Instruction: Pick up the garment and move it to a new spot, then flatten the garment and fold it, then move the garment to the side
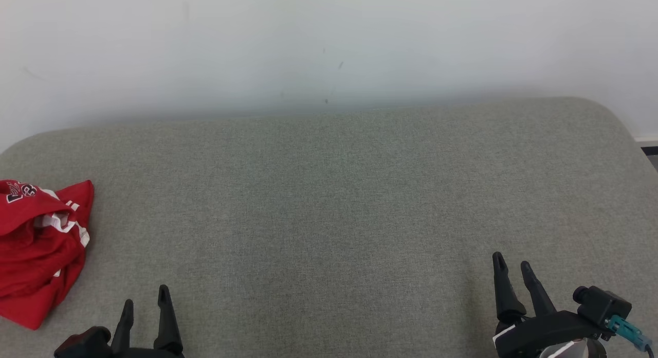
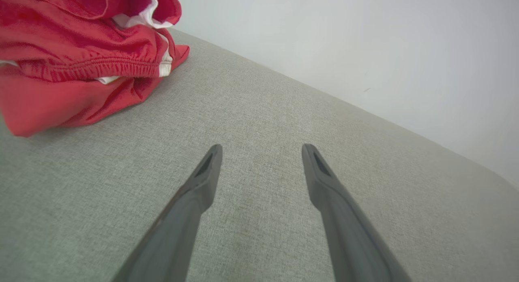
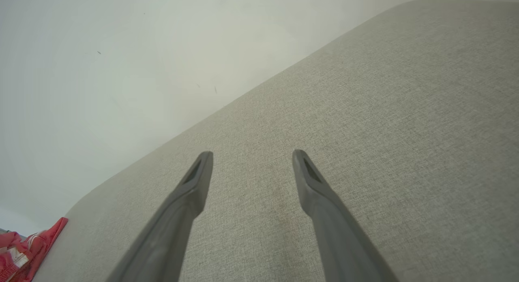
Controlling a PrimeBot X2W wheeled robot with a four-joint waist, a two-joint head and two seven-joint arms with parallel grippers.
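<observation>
- Left gripper (image 1: 145, 295), head view: its jaws stand apart and empty at the lower left, near the crumpled red garment with white trim and lettering (image 1: 38, 245). That garment lies at the far left edge of the grey-green woven padded surface (image 1: 329, 193). The right gripper (image 1: 511, 260) is likewise spread and empty, well apart from the garment. Pick-up has not begun, I judge, and the left arm is the better placed.
- Left wrist view: the garment (image 2: 81, 51) shows a gathered elastic band, a detail the head view is too distant to give. A pinch there through several layers should lift the whole bundle.
- Right wrist view: the garment (image 3: 20, 249) is a sliver in the lower left corner, which confirms this arm's distance from it.
</observation>
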